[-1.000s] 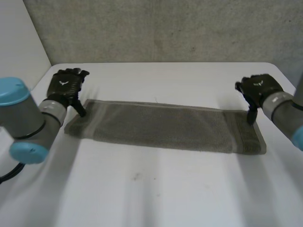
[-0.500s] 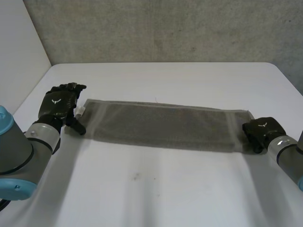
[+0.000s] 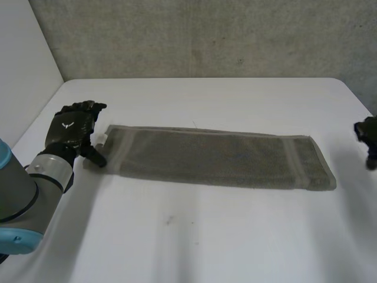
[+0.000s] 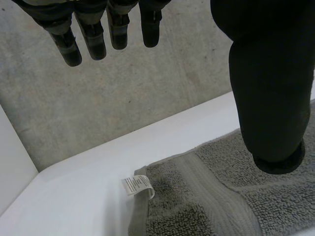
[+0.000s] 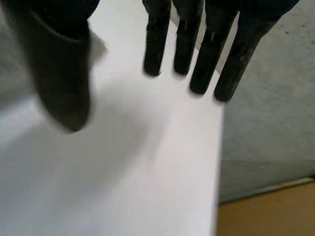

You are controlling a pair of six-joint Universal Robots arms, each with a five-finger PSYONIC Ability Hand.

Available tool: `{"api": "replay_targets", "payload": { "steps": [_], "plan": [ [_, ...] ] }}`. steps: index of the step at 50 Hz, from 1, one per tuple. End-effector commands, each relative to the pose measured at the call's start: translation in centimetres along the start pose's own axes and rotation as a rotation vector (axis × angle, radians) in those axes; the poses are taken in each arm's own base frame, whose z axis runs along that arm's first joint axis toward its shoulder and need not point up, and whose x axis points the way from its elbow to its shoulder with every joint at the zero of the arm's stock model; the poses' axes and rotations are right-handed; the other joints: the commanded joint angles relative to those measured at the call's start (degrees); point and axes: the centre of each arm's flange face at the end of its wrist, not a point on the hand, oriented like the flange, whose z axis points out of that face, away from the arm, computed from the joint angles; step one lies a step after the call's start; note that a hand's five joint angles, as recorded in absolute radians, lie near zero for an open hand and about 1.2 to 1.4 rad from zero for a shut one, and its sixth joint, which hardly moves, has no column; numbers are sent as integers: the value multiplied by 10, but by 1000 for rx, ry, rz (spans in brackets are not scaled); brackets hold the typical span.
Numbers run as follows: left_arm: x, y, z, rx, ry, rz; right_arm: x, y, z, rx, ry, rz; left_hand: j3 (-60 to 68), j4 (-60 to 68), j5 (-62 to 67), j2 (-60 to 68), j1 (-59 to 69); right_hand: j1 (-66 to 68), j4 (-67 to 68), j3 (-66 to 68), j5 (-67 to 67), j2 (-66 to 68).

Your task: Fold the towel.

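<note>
The white table (image 3: 188,236) carries the towel (image 3: 218,158), a long folded strip lying flat in front of the grey wall (image 3: 206,35). The left hand (image 3: 70,130) is at the towel's left end, fingers straight and grasping nothing. I cannot tell whether its thumb touches the cloth. The right hand (image 3: 370,132), partly cut off, is well apart from the towel's right end, with its fingers released over bare table. The left wrist view shows a white label (image 4: 138,186) at the towel's corner.
</note>
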Motion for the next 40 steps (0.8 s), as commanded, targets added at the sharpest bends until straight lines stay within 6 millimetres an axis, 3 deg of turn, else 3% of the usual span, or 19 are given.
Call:
{"api": "replay_targets", "payload": {
  "steps": [1,4,17,19,20,21,23,24,29,31,32,36,40],
  "plan": [
    [2,3,-3,-11,7,-1,-45,12,-24,47,-262,121,5,5,-17,5,0,-81,-85,-82,-72,-77],
    [3,3,-2,1,8,1,-60,18,-30,95,-366,138,5,5,-17,5,0,-49,-53,-50,-40,-45],
    [2,3,-2,4,6,1,-67,45,-13,85,-342,147,5,5,-17,5,0,44,39,42,53,47],
    [2,4,-2,6,6,1,-67,45,-12,84,-338,146,5,5,-17,5,0,111,107,110,120,115],
    [2,4,-2,6,6,1,-67,46,-10,82,-338,146,5,5,-17,5,0,218,214,216,227,222],
    [2,4,-2,6,6,2,-67,46,-10,82,-338,146,5,5,-17,5,0,219,215,217,228,223],
    [3,4,-3,6,8,1,-64,45,-6,89,-320,141,5,5,-17,5,0,498,494,496,507,502],
    [3,4,-3,5,8,1,-64,45,-6,89,-320,141,5,5,-17,5,0,500,496,498,509,504],
    [3,5,-3,6,8,3,-47,46,5,79,-195,121,5,5,-17,5,0,507,503,506,516,511],
    [3,5,-3,8,7,3,-27,50,13,54,-95,100,5,5,-17,5,0,507,503,506,516,511],
    [3,5,-3,9,6,3,-27,50,13,54,-95,100,5,5,-17,5,0,507,503,506,516,511],
    [2,5,-3,9,4,3,19,52,24,26,64,-1,5,5,-17,5,0,507,503,506,516,511],
    [2,6,-3,6,3,1,37,40,27,46,120,-101,5,5,-17,5,0,507,503,506,516,511]
  ]
}}
